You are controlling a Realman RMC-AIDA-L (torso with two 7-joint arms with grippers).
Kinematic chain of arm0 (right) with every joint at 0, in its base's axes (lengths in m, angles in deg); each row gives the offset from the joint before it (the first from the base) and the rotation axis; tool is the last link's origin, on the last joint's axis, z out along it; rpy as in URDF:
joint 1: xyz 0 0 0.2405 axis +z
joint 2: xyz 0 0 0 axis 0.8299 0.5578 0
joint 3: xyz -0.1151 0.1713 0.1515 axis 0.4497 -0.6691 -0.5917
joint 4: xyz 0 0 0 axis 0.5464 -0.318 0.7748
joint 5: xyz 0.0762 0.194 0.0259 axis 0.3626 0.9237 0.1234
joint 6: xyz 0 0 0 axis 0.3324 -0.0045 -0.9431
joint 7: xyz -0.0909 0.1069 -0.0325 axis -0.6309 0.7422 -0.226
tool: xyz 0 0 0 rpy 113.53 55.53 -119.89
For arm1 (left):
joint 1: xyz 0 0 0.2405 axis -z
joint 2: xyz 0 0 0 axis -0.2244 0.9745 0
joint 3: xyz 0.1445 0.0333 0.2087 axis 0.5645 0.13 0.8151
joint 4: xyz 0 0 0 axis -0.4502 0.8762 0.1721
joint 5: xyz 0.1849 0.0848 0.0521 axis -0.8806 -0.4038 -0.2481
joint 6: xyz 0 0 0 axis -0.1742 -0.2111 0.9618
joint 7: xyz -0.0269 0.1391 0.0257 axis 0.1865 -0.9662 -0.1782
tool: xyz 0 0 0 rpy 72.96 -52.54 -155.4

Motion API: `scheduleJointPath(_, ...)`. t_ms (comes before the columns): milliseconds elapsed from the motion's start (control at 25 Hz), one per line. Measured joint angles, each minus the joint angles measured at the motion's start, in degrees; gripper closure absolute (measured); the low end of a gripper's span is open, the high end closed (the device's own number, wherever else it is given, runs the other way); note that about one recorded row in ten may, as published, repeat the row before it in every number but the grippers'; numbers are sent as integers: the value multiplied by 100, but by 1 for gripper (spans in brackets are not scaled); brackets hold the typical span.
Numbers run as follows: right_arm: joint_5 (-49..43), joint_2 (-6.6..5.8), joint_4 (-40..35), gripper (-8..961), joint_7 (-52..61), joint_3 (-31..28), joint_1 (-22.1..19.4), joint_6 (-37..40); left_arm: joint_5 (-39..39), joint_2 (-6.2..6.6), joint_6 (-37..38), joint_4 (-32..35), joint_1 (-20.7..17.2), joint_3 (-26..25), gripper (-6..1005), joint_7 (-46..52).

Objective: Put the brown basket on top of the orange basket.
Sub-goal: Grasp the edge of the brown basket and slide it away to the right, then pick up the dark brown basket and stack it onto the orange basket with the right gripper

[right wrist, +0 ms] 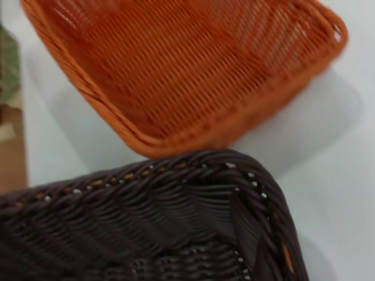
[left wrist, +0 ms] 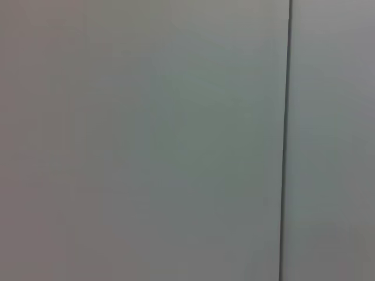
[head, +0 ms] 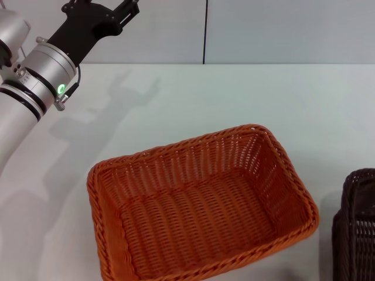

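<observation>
The orange basket (head: 199,211) sits open side up on the white table (head: 246,93), in the middle near the front. The brown basket (head: 356,234) shows only partly, at the right edge beside the orange one, with a gap between them. In the right wrist view the brown basket's braided rim (right wrist: 146,228) fills the near part of the picture, with the orange basket (right wrist: 193,64) beyond it. The right gripper shows in no view. My left gripper (head: 126,7) is raised at the far left, away from both baskets, its fingertips cut off by the picture's edge.
A pale wall with a dark vertical seam (head: 205,29) stands behind the table; the left wrist view shows only this wall and seam (left wrist: 286,140). In the right wrist view the table's edge and a brown floor (right wrist: 10,158) lie to the left of the orange basket.
</observation>
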Motion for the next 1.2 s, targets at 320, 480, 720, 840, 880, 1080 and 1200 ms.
scheduleJointPath(320, 669, -33, -476, 815, -365, -608, -145, 1337, 3, 17, -11, -74, 0, -10, 153, -5)
scheduleJointPath(480, 1148, -24, -533, 815, -375, -560, -247, 1499, 3, 24, -12, -86, 0, -69, 153, -6)
scheduleJointPath(720, 1821, -45, -351, 815, -424, -472, -379, 1519, 3, 39, -15, -145, -1, -75, 153, -21)
scheduleJointPath(840, 2369, -64, -172, 814, -478, -327, -493, 1516, 3, 41, -17, -150, -5, -81, 153, -110)
scheduleJointPath(880, 2624, -70, -47, 814, -525, -299, -536, 1511, 3, 40, -20, -153, -8, -84, 153, -156)
scheduleJointPath(1080, 3288, -63, 498, 814, -811, -286, -597, 1503, 2, 39, -25, -198, 2, -95, 153, -231)
scheduleJointPath(1200, 3557, -83, 888, 814, -1018, -226, -573, 1501, 2, 42, -27, -205, 20, -127, 153, -236)
